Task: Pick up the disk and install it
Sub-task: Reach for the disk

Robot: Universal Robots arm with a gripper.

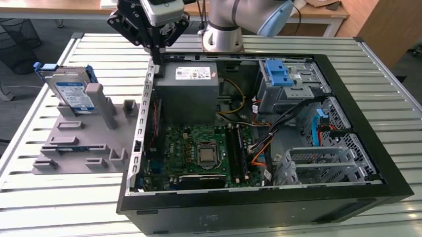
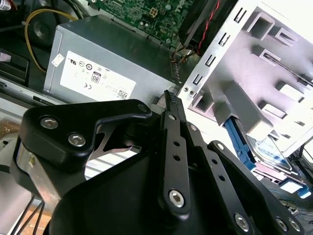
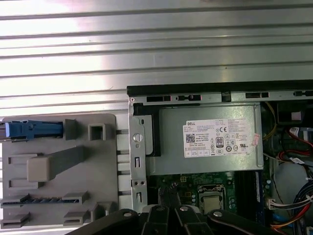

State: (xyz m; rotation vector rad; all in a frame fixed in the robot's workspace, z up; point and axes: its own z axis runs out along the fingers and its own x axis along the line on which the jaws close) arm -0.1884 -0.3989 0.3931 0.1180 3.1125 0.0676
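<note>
The slatted metal table (image 1: pixel 59 197) carries an open black computer case (image 1: pixel 264 210) with its motherboard (image 1: pixel 197 148) exposed. In the exterior view, a grey fixture tray (image 1: pixel 79 145) lies just beside the case at its nine o'clock. A grey power supply (image 1: pixel 191 89) fills the case's eleven o'clock corner. The gripper (image 1: pixel 157 57) hangs over the case wall next to that supply, its fingers pressed together with nothing between them. The disk (image 1: pixel 69 91) stands on edge in a slot at the tray's eleven o'clock corner. It is at the gripper's eight o'clock and well apart from it.
</note>
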